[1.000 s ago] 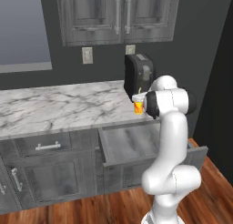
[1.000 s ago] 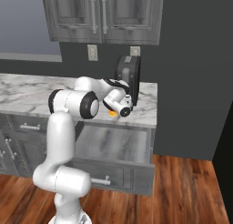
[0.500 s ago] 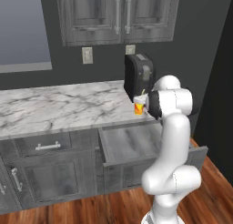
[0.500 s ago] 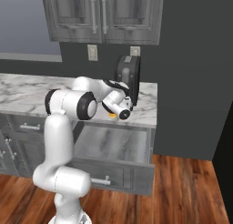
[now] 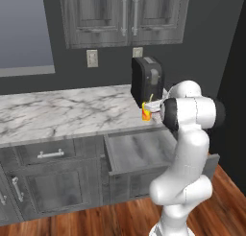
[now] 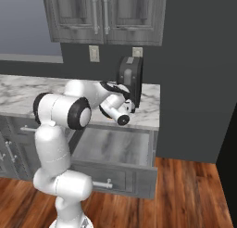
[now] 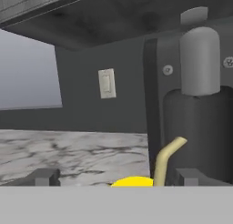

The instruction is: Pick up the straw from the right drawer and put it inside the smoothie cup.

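1. Left base view: the smoothie cup stands on the marble table, just in front of the black appliance. The straw now rises out of the cup, with its bent end up. Compared with a second ago the arm has drawn a little back from the cup, so the cup shows more freely. The right drawer hangs open below the table edge, and I see nothing inside it.

2. Right base view: the arm's wrist covers the cup. The gripper itself is too small here to judge. The drawer is pulled out under the arm, with the silver bar handle on its front.

3. Hand view: the two fingertips of the gripper stand wide apart, wider than a second ago, and pinch nothing. Between them, close ahead, is the yellow rim of the cup, and the straw stands in it, nearer to the right fingertip, not touching either one. I judge that the straw is released into the cup and the task is nearly finished; what remains is to retreat without knocking the cup.
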